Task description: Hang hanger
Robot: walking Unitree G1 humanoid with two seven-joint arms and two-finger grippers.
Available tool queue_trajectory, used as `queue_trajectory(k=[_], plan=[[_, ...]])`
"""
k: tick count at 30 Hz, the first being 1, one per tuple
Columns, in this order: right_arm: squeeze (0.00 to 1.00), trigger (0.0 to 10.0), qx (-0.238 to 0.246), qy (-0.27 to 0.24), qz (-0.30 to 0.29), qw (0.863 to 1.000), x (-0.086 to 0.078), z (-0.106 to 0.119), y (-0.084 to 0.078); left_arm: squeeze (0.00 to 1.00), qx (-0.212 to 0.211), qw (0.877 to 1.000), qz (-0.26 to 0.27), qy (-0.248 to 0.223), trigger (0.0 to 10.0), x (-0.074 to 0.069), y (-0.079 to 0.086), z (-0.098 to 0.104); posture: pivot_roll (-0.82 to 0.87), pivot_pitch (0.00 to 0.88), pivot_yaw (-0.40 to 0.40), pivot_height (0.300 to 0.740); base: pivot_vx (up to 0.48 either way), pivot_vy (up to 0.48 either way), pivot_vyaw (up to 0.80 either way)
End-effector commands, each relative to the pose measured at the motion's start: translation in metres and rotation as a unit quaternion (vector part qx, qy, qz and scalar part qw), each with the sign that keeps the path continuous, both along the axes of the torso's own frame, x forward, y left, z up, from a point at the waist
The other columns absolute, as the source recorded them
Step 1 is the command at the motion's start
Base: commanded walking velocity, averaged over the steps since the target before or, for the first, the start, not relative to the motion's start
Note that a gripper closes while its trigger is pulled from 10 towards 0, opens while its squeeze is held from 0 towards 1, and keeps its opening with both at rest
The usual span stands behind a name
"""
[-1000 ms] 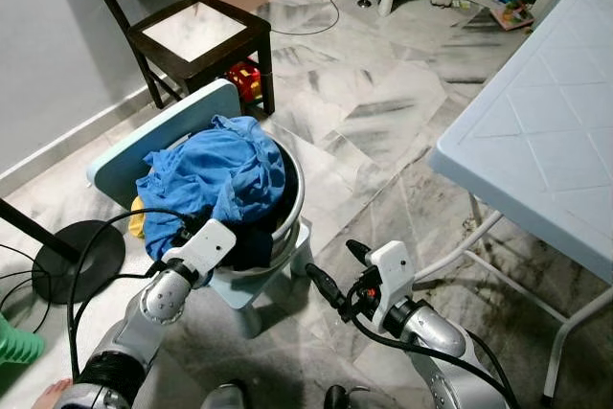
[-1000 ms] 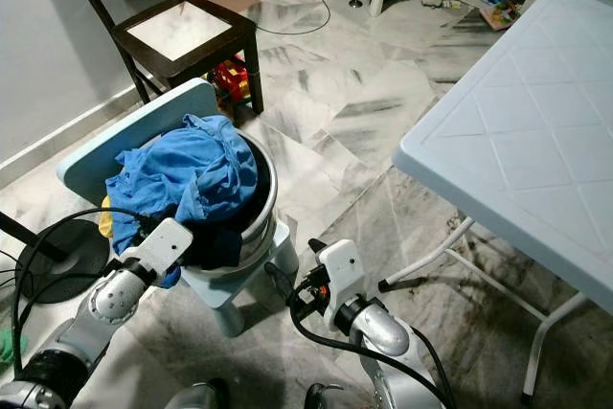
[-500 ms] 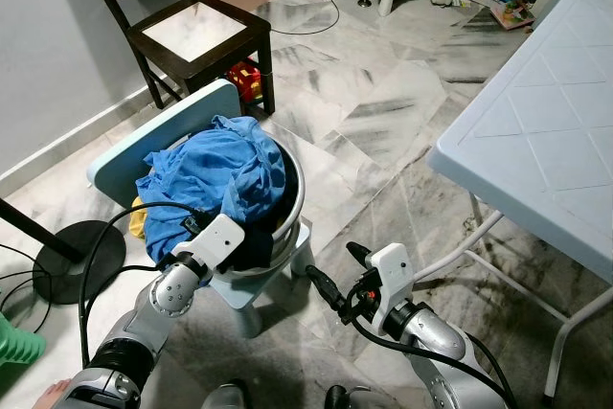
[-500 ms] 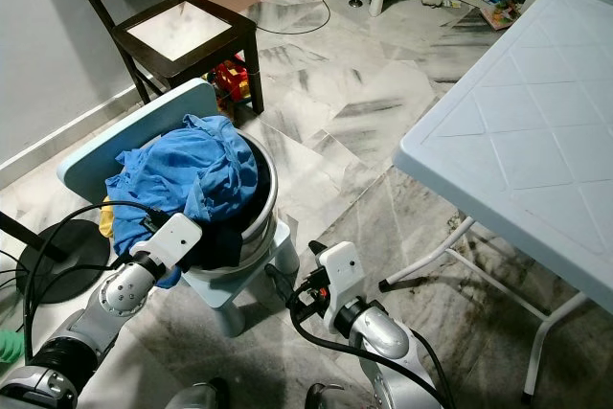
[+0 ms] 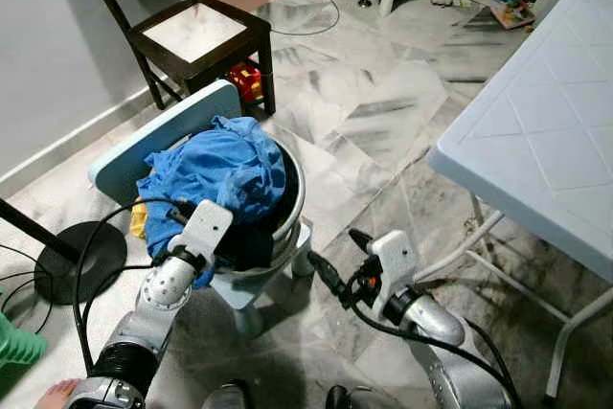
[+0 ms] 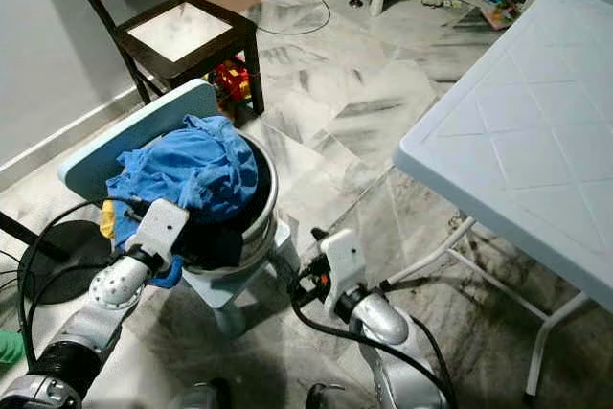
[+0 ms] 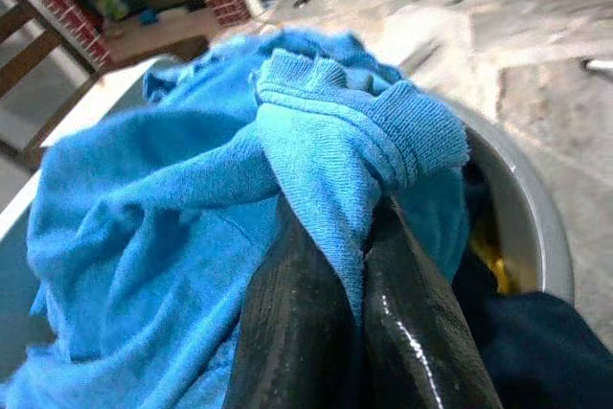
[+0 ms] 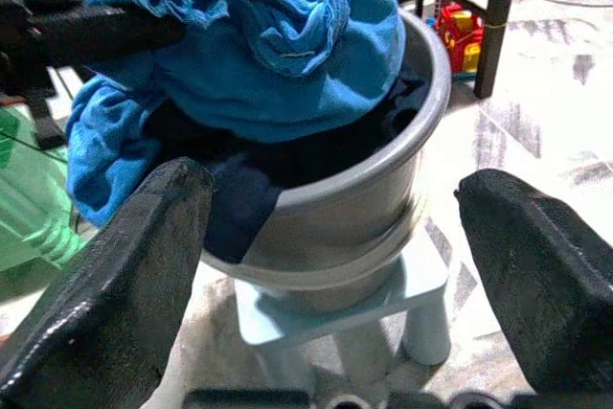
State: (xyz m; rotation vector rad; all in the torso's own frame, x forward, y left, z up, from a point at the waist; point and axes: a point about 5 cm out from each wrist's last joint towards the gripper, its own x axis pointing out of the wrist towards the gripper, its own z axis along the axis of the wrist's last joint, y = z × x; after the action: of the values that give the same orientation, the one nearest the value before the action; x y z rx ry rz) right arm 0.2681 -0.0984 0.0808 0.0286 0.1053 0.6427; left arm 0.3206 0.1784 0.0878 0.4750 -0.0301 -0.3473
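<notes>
**Left gripper pinches blue cloth at the laundry basin**

The left gripper (image 7: 335, 265) has its fingers pressed together on a fold of the blue garment (image 5: 225, 174), heaped in the grey basin (image 6: 261, 213) on a pale blue stool (image 5: 254, 286), probably to lift it free. The right gripper (image 5: 337, 265) hovers spread wide beside the basin, ready to assist. No hanger can be made out; it may lie buried under the clothes.

A lived-in home: marble-tiled floor (image 5: 383, 93), a dark wooden chair (image 5: 196, 31) by the wall, a grey laundry basin (image 6: 254, 222) heaped with clothes, a white plastic table (image 5: 546, 141), toys scattered at the far side.
</notes>
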Motion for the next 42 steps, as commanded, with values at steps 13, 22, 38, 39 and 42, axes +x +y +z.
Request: queue_trajectory(k=[13,22,38,39,42], plan=[[0.00,10.0,0.007,-0.018,-0.049,0.999,0.010,0.006,-0.012,0.00,-0.178,0.978,-0.104,0.019,0.0,-0.029,-0.033,0.037,0.09,0.131,-0.029,0.740,0.000,0.000,0.00],[0.00,10.0,0.044,-0.041,-0.196,0.979,0.021,0.020,-0.050,0.00,-0.246,0.969,-0.016,0.000,0.0,-0.049,-0.018,0.034,0.10,0.129,-0.033,0.740,0.000,0.000,0.00],[0.00,10.0,0.055,-0.028,-0.285,0.957,0.023,0.022,-0.075,0.00,-0.234,0.970,-0.051,0.050,10.0,-0.058,-0.053,0.026,0.08,0.090,-0.018,0.740,0.000,0.000,-0.03],[0.00,10.0,0.055,-0.028,-0.285,0.957,0.023,0.022,-0.075,0.00,-0.234,0.970,-0.051,0.050,10.0,-0.058,-0.053,0.026,0.08,0.090,-0.018,0.740,0.000,0.000,-0.43],[0.00,10.0,0.053,-0.026,-0.297,0.953,0.023,0.020,-0.078,0.00,-0.233,0.969,-0.064,0.055,10.0,-0.049,-0.058,0.028,0.06,0.070,-0.005,0.740,0.000,0.000,-0.80]])
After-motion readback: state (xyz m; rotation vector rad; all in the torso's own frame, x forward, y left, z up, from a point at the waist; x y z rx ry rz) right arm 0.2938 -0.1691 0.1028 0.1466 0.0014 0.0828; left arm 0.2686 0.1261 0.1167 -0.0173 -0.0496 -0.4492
